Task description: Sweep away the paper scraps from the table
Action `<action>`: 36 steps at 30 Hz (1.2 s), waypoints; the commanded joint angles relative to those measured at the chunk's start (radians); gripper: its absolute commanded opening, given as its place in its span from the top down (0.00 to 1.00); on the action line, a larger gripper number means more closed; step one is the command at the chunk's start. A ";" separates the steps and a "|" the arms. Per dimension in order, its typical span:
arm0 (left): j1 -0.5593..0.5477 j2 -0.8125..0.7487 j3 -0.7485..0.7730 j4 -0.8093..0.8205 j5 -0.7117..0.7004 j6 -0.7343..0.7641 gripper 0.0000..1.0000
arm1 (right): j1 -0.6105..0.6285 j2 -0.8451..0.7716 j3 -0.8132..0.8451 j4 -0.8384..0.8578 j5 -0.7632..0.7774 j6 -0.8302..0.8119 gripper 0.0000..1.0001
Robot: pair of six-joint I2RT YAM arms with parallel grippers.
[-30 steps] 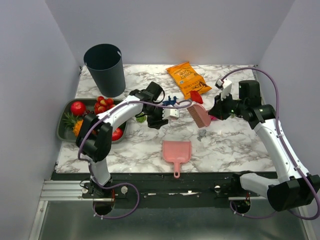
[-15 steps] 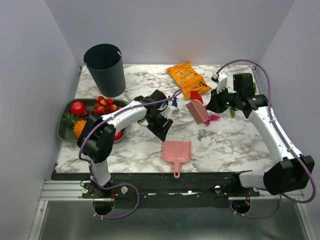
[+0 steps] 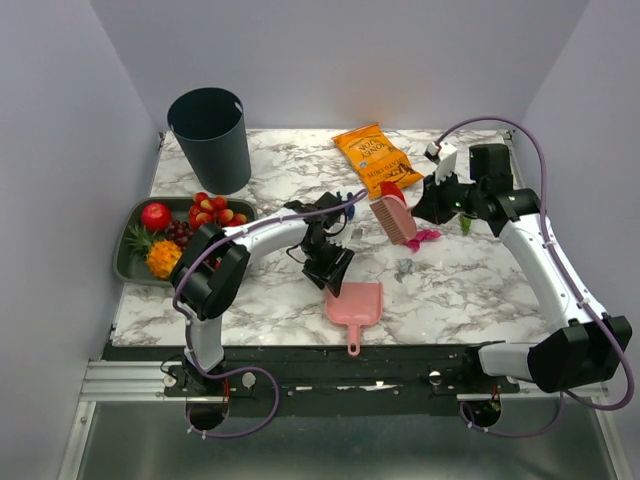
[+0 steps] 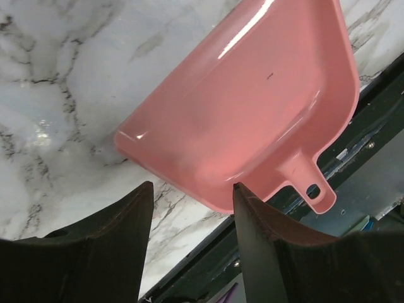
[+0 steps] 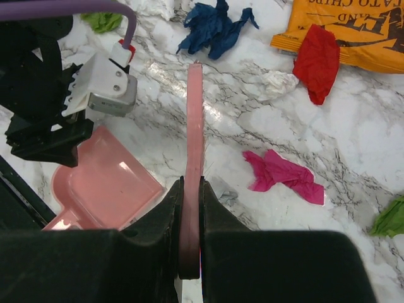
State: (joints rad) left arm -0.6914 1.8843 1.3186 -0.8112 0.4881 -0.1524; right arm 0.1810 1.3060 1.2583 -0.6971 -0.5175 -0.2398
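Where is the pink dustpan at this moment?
In the top view the pink dustpan lies near the front edge of the table, about the middle, just under the open left hand.

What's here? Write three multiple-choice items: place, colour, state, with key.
1. The dustpan lies on the table: A far left corner B near edge, middle C right edge
2. The scrap overlapping the snack bag is: A green B blue C red
3. The right claw is: A open B shut on the dustpan C shut on the brush

B, its handle reaches the front edge; C, red paper lies across the orange bag; C, its fingers clamp the handle.
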 commanded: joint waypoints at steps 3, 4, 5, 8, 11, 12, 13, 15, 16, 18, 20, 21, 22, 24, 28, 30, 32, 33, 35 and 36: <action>-0.034 0.064 0.016 -0.032 0.043 -0.035 0.46 | -0.006 -0.060 -0.036 -0.004 -0.030 0.007 1.00; -0.033 0.071 0.018 -0.036 0.041 -0.035 0.48 | -0.006 -0.062 -0.037 -0.002 -0.030 0.004 0.99; -0.033 0.079 0.019 -0.037 0.035 -0.038 0.50 | -0.006 -0.062 -0.039 -0.002 -0.032 0.004 0.99; -0.019 0.094 0.042 -0.057 0.017 -0.027 0.58 | -0.006 -0.056 -0.034 -0.001 -0.029 -0.003 0.99; 0.001 0.124 0.085 -0.084 -0.023 -0.001 0.65 | -0.006 -0.047 -0.023 0.004 -0.026 -0.004 1.00; 0.004 0.130 0.097 -0.089 -0.032 0.004 0.67 | -0.006 -0.044 -0.019 0.004 -0.023 -0.007 0.99; 0.012 0.137 0.111 -0.092 -0.034 0.013 0.67 | -0.006 -0.040 -0.013 0.004 -0.021 -0.009 0.99; 0.020 0.165 0.162 -0.100 -0.032 0.037 0.74 | -0.006 -0.037 -0.005 0.002 -0.010 -0.016 0.99; 0.023 0.174 0.183 -0.106 -0.042 0.049 0.77 | -0.006 -0.036 0.003 0.001 -0.007 -0.021 1.00; 0.035 0.197 0.238 -0.118 -0.027 0.068 0.83 | -0.006 -0.037 0.007 -0.002 0.007 -0.033 0.99; 0.043 0.210 0.277 -0.123 -0.003 0.080 0.87 | -0.006 -0.043 0.009 -0.005 0.020 -0.041 0.99; 0.047 0.216 0.289 -0.129 -0.002 0.097 0.90 | -0.008 -0.045 0.009 -0.005 0.022 -0.046 0.99; 0.052 0.220 0.303 -0.137 -0.003 0.108 0.93 | -0.008 -0.047 0.007 -0.005 0.025 -0.049 0.99; 0.062 0.240 0.344 -0.158 -0.012 0.146 1.00 | -0.008 -0.054 0.003 -0.002 0.031 -0.058 1.00; 0.090 0.266 0.416 -0.187 -0.109 0.293 1.00 | -0.008 -0.066 -0.023 0.018 0.056 -0.076 0.99; 0.099 0.289 0.464 -0.226 -0.138 0.361 0.95 | -0.009 -0.070 -0.033 0.025 0.066 -0.093 0.99; 0.130 0.279 0.497 -0.249 -0.103 0.424 0.79 | -0.009 -0.073 -0.040 0.024 0.076 -0.105 0.99; 0.142 0.266 0.507 -0.259 -0.076 0.436 0.65 | -0.011 -0.074 -0.042 0.022 0.080 -0.116 0.99; 0.154 0.227 0.511 -0.279 -0.045 0.497 0.58 | -0.011 -0.076 -0.046 0.025 0.088 -0.124 1.00; 0.156 0.214 0.502 -0.282 -0.051 0.517 0.55 | -0.011 -0.077 -0.049 0.030 0.089 -0.125 0.99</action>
State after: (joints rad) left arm -0.5655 2.1578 1.7954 -1.0199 0.4168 0.2020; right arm 0.1799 1.2541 1.2289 -0.6952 -0.4618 -0.3283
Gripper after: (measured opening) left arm 0.386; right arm 0.167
